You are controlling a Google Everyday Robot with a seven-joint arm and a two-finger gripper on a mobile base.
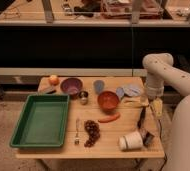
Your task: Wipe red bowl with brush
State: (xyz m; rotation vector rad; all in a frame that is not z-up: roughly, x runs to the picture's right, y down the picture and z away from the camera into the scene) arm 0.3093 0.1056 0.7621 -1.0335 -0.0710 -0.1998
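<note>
Gripper fingers open, empty, at the tabletop's right edge, just beside the brush. Brush looks light, stiff and thin, so pinch mid-handle. Red bowl sits mid-tabletop and will probably slide under wiping.

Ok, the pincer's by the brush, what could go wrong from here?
The pincer hangs near the table's right edge, beside the brush rather than over it; coming down here could miss the slim handle or nudge it.
The chili pepper lies just in front of the red bowl, and the steel cup stands close beside it; carrying the brush in could knock either.
</note>
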